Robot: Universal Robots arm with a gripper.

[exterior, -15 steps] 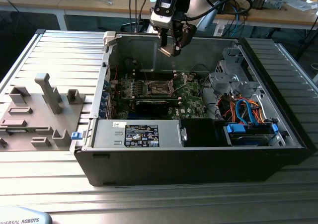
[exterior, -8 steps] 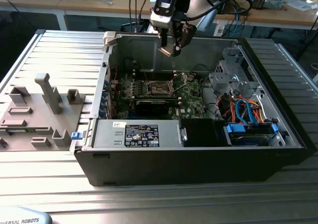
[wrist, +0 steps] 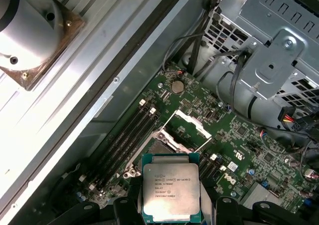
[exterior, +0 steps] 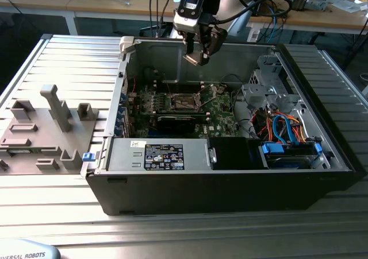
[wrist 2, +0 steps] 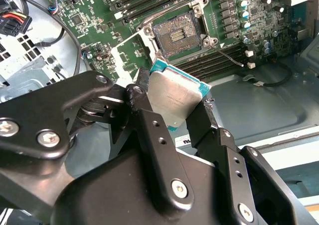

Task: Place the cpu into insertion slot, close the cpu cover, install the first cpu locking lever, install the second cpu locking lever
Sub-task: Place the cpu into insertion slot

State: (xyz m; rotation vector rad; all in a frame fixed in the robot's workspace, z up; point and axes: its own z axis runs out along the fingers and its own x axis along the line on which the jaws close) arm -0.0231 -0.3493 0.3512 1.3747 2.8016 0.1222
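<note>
My gripper (exterior: pixel 197 57) hangs over the open computer case, above the green board (exterior: pixel 215 112). It is shut on the cpu (wrist 2: pixel 174 98), a flat square chip with a silver top, pinched by two opposite edges between the black fingers (wrist 2: pixel 149 120). In the first wrist view the cpu (wrist: pixel 170 191) sits just short of the bare insertion slot (wrist: pixel 157 146). The slot (wrist 2: pixel 177 31) shows its dark contact field, with nothing in it. The cpu cover (wrist: pixel 192 125) stands raised on its hinge beside the slot. A thin wire lever (wrist 2: pixel 232 55) sticks out from the slot's corner.
The case holds a power supply (exterior: pixel 161 155) at the front, a metal drive cage (exterior: pixel 270 87) and coloured cables (exterior: pixel 287 127) at the exterior view's right. A grey fixture tray (exterior: pixel 46 127) lies outside at the exterior view's left. Memory slots (wrist 2: pixel 209 63) flank the socket.
</note>
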